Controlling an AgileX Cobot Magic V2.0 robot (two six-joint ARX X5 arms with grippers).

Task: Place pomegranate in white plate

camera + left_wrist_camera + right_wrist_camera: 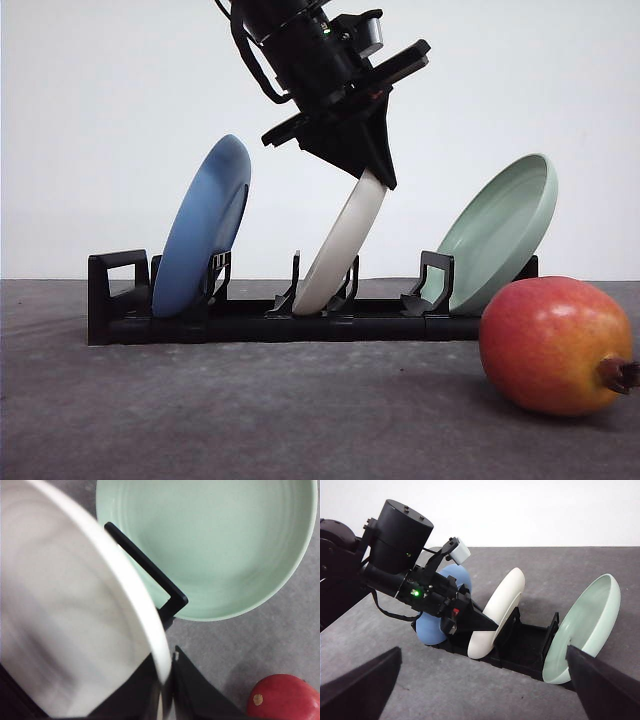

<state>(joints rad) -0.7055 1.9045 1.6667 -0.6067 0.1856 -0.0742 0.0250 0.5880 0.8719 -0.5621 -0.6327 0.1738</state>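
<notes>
So in the front view, the left gripper (372, 178) pinches the rim of the wide off-white matte plate (342, 245) standing in the black plastic rack (250, 322); I think it should lift slowly and straight. The round, glossy red-and-yellow pomegranate (556, 345) sits just beside the rack. In the left wrist view its brown nub shows. In the right wrist view, the right gripper (485, 680) is spread wide, holding nothing.

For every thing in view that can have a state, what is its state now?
white plate: tilted in the rack, rim gripped by left hand
blue plate: leaning in the rack
pale green plate: leaning in the rack
pomegranate: on the table, untouched
right hand: open, holding nothing
</notes>
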